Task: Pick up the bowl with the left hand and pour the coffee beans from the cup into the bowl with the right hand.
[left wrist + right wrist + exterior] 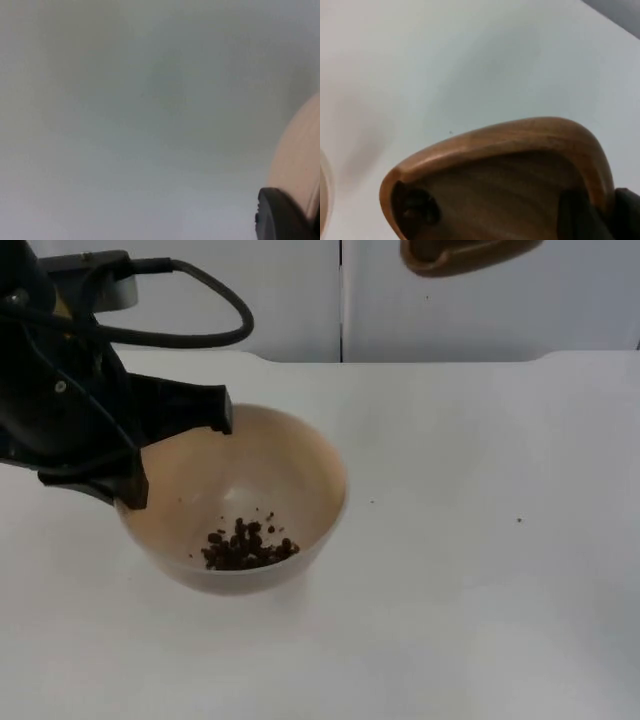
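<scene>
Above the white tabletop (480,570) hangs a pale beige bowl (290,480) left of centre in the top view, its far-left rim clamped by the left pincer (178,455). A small heap of dark coffee beans (247,545) lies in its bottom. The brown wooden cup (510,175) appears at the upper edge there (465,252); the right wrist view shows its hollow tipped sideways, with the right pincer (612,212) closed on its rim.

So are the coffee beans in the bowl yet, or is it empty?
In. A small pile of coffee beans lies at the bottom of the bowl, which the left hand grips at its rim. One stray bean lies on the table.
</scene>
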You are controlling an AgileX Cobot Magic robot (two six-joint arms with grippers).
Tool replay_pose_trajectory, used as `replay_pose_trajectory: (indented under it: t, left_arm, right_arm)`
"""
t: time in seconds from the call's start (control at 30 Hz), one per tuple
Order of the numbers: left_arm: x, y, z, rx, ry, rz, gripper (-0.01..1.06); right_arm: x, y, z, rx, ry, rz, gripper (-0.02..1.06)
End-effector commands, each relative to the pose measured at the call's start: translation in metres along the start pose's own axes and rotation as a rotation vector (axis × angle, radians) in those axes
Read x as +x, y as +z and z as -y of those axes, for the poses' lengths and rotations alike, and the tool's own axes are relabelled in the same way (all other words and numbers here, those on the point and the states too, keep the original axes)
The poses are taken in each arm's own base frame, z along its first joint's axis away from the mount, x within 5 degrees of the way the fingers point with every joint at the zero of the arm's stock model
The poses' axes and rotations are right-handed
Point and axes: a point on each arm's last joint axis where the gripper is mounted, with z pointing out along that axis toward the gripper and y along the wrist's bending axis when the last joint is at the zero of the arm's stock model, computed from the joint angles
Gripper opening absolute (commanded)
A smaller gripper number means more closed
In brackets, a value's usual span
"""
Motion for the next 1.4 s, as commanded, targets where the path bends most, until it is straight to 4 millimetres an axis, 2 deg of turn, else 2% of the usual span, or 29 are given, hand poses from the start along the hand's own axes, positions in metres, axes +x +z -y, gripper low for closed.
replay_pose_trajectory:
  t: [0.0,0.07,0.23,0.27,0.43,0.47,0.67,0.7,0.87,0.9,1.03,1.2,1.37]
  left_arm:
    - [-0.003,-0.003,0.002,0.019,0.014,0.031,0.0]
    - [-0.003,-0.003,0.003,0.023,0.025,0.037,0.0]
    - [-0.005,-0.003,0.0,0.027,0.05,0.041,0.0]
    - [-0.005,-0.003,0.0,0.027,0.05,0.041,0.0]
    - [-0.018,-0.001,-0.025,0.036,-0.028,0.026,0.0]
    - [-0.018,-0.001,-0.025,0.036,-0.028,0.026,0.0]
    - [-0.026,0.012,-0.046,0.101,-0.1,-0.033,0.0]
    - [-0.026,0.012,-0.046,0.101,-0.1,-0.033,0.0]
    - [-0.026,0.043,-0.049,0.072,-0.117,-0.086,0.0]
    - [-0.026,0.043,-0.049,0.072,-0.117,-0.086,0.0]
    - [-0.026,0.065,-0.05,0.057,-0.123,-0.104,0.0]
    - [-0.025,0.08,-0.051,0.045,-0.126,-0.12,0.0]
    - [-0.026,0.084,-0.051,0.046,-0.128,-0.102,0.0]
  right_arm:
    - [0.001,-0.001,0.006,-0.012,0.012,0.021,0.0]
    - [0.003,0.004,0.01,-0.021,0.023,0.02,0.0]
    - [0.025,0.042,0.023,-0.019,0.061,-0.013,0.0]
    - [0.025,0.042,0.023,-0.019,0.061,-0.013,0.0]
    - [0.057,0.08,0.033,-0.017,0.104,-0.055,0.0]
    - [0.057,0.08,0.033,-0.017,0.104,-0.055,0.0]
    - [0.094,0.111,0.043,-0.029,0.209,-0.073,0.0]
    - [0.094,0.111,0.043,-0.029,0.209,-0.073,0.0]
    - [0.12,0.129,0.045,-0.023,0.248,-0.076,0.0]
    - [0.12,0.129,0.045,-0.023,0.248,-0.076,0.0]
    - [0.136,0.139,0.041,-0.02,0.285,-0.067,0.0]
    - [0.15,0.146,0.038,-0.018,0.295,-0.066,0.0]
    - [0.16,0.158,0.035,-0.02,0.317,-0.098,0.0]
